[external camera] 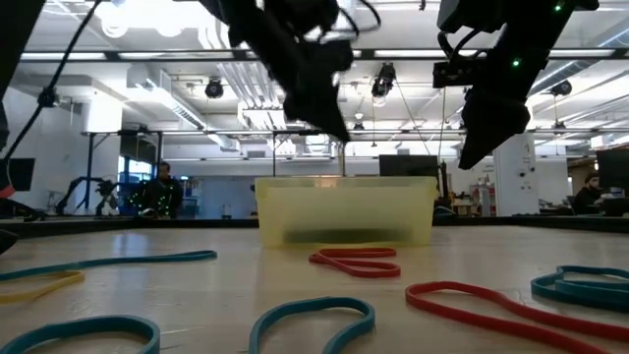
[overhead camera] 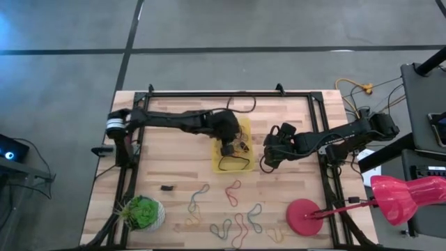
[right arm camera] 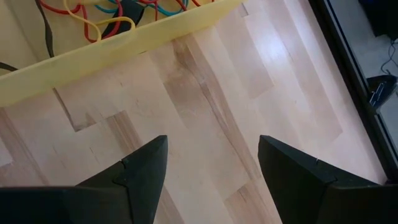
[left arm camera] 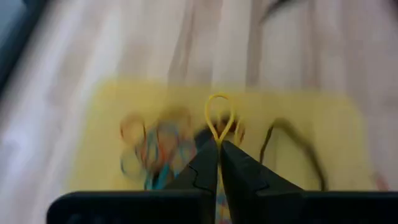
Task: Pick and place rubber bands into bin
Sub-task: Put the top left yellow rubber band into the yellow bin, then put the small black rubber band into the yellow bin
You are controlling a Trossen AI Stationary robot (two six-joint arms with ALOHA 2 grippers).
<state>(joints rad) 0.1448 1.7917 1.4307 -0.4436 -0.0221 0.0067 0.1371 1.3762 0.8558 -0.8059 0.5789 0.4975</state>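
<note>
Your left end effector [left arm camera: 217, 149] pinches a yellow rubber band [left arm camera: 219, 118] above the bin [left arm camera: 323, 124]; right end effector [right arm camera: 211, 168] spread beside it, over bare bench [right arm camera: 205, 93].

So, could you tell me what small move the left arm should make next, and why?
Probably open the left gripper to drop its load. Its fingers are shut on a yellow rubber band, and it hangs above the bin, which already holds several bands. The right gripper waits open over bare wood beside the bin, clear of the drop.
</note>
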